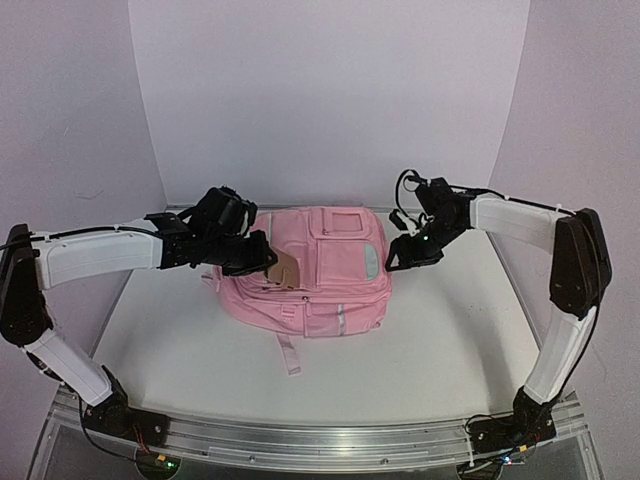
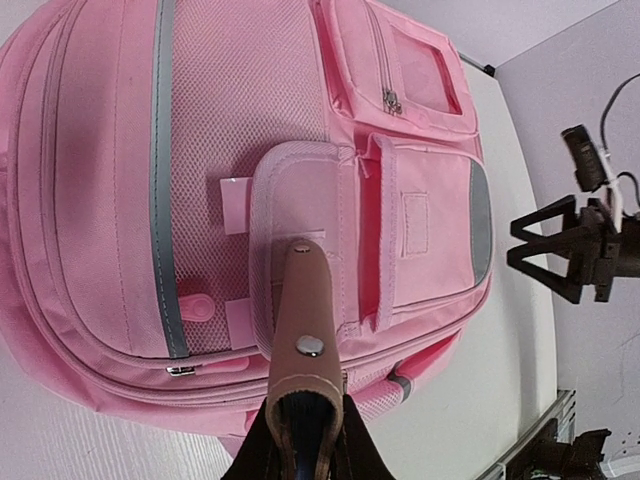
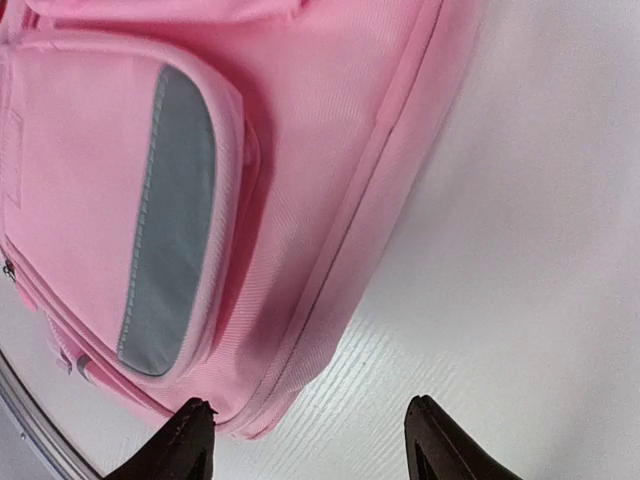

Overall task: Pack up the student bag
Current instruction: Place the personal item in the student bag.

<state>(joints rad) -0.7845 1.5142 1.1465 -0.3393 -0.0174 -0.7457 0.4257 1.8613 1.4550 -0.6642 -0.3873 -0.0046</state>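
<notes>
Left tool [image 2: 305,455]: clamped on the near end of a tan sleeve [image 2: 305,320], holding it above the bag's front pockets
Right tool [image 3: 315,440]: jaws spread apart with nothing between them, low over the desk [image 3: 520,200] just beside the bag's side edge
Student bag [image 1: 320,280]: lies flat, front up, mid-desk between the two tools
Bag material: soft pink woven fabric, mesh panel, grey stripe, rounded flap pockets, one pocket with a window-like panel, metal zip pulls
Sleeve material: smooth and leather-like, slim with a rounded tip, two metal studs, dark inner edge
Hard to make out: what the sleeve holds; its gripped end is cut off at the bottom of the left wrist view; the right tool's fingers [image 3: 190,445] show only as dark tips
Arm pose: both arms reach forward and inward, elbows out, wrists angled down towards the bag
</notes>
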